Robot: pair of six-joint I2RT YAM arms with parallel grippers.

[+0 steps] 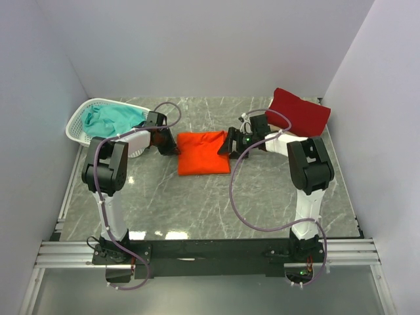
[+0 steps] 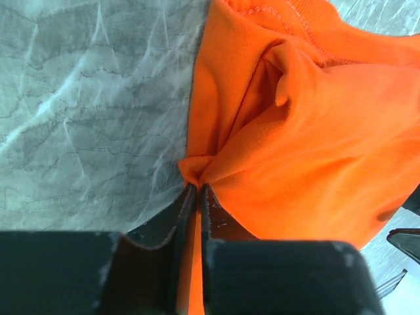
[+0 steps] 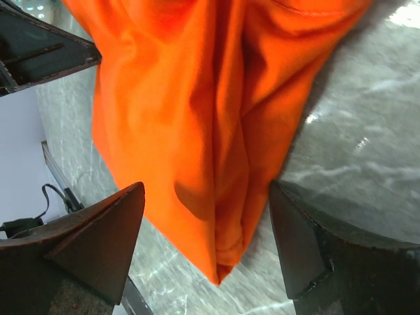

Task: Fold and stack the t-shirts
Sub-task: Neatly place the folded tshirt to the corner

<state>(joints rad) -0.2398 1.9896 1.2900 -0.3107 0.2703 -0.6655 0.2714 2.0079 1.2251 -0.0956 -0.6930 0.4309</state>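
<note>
I am reading the left tool [image 2: 197, 195] as clamped together on a pinched fold at the edge of the orange t-shirt [image 1: 203, 152], with the cloth spreading out ahead of its tips and to their right. I am reading the right tool [image 3: 207, 197] as standing wide apart, with the opposite edge of the same shirt lying inside its gap. The shirt is lying folded on the counter [image 1: 197, 203] between the two tools. The dark red t-shirt [image 1: 298, 111] is resting beyond the right tool. The teal t-shirt [image 1: 111, 119] is sitting in the basket [image 1: 75, 125] beside the left tool.
</note>
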